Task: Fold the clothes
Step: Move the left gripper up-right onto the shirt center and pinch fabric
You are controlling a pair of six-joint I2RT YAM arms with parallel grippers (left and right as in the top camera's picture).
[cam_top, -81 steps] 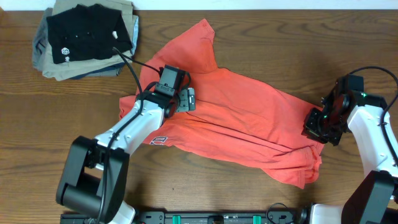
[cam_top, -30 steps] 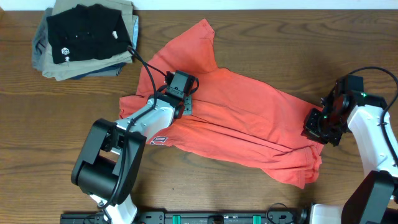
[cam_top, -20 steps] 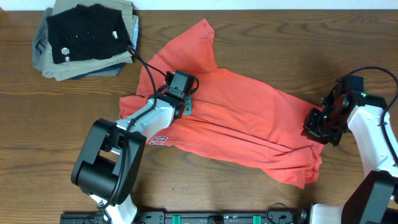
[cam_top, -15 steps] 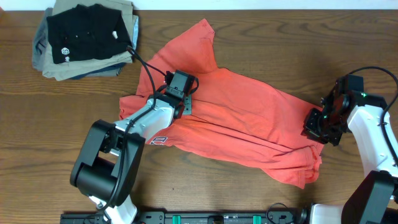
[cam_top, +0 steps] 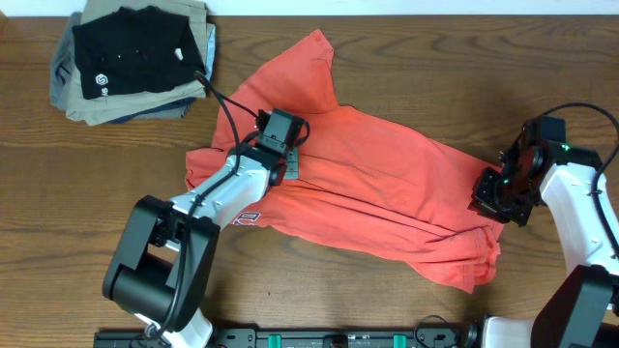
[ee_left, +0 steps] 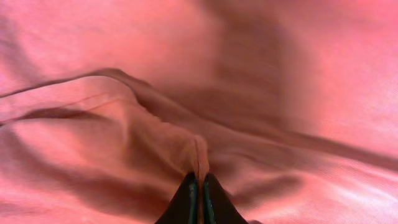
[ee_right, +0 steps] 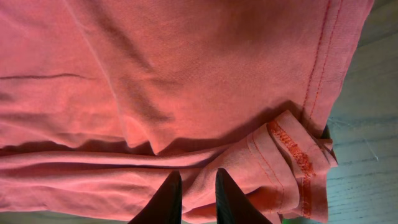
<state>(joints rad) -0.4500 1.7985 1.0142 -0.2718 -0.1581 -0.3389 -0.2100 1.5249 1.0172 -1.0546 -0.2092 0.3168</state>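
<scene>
Crosswise on the desk (cam_top: 406, 58), the coral T-shirt (cam_top: 377, 184) runs from 10 to 4 o'clock. The left tool (ee_left: 198, 190) is pinched tight on a cloth ridge toward 9 o'clock. The right tool (ee_right: 194, 190) is nearly closed above the 4 o'clock hem.

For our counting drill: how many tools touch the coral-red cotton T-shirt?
1. The left tool pinches a ridge in the coral-red cotton T-shirt, left of centre; the right tool hovers above its right edge. Neither is hidden.
</scene>
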